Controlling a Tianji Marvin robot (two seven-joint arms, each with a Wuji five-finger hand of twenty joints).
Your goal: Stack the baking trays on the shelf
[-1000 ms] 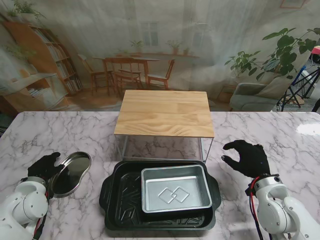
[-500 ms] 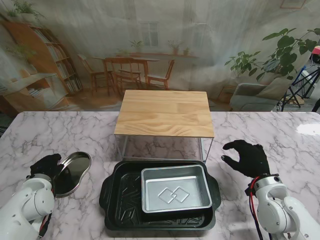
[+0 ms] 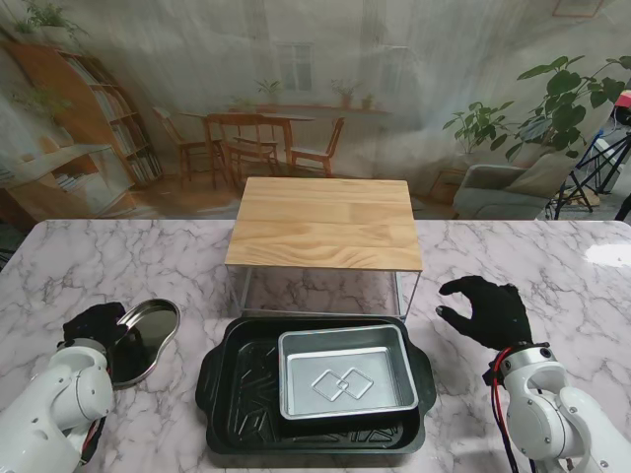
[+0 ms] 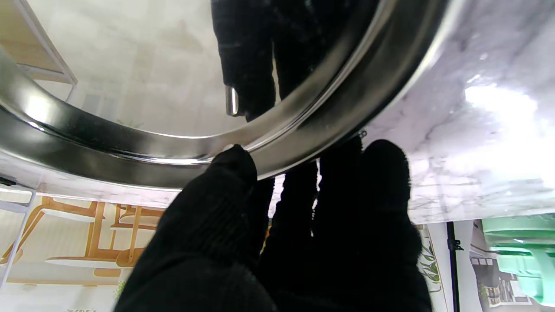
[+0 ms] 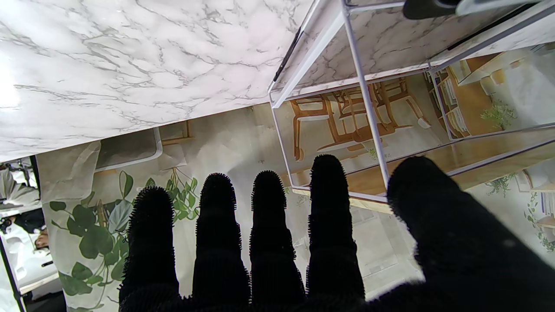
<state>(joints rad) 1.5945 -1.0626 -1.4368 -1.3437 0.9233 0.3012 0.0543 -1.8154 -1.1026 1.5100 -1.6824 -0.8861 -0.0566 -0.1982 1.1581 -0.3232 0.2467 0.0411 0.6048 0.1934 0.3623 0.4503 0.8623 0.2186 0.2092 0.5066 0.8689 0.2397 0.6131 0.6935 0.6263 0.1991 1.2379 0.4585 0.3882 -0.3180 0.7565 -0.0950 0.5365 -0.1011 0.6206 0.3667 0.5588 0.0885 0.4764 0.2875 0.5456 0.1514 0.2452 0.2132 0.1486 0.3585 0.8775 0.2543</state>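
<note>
A round steel tray sits tilted at the table's left, and my left hand is half open at its near-left edge. In the left wrist view my thumb presses on the shiny rim with the other fingers under it. A rectangular silver tray lies inside a black baking tray in front of me. Behind them stands the shelf, a wooden top on a white wire frame. My right hand hovers open to the right of the shelf, fingers spread, holding nothing.
The marble table top runs out to both sides of the shelf. The black tray's right handle lies just left of my right hand. A printed room backdrop hangs behind the table.
My left forearm has swung a little to the right, towards the round tray. The right hand and the two stacked trays have not moved.
</note>
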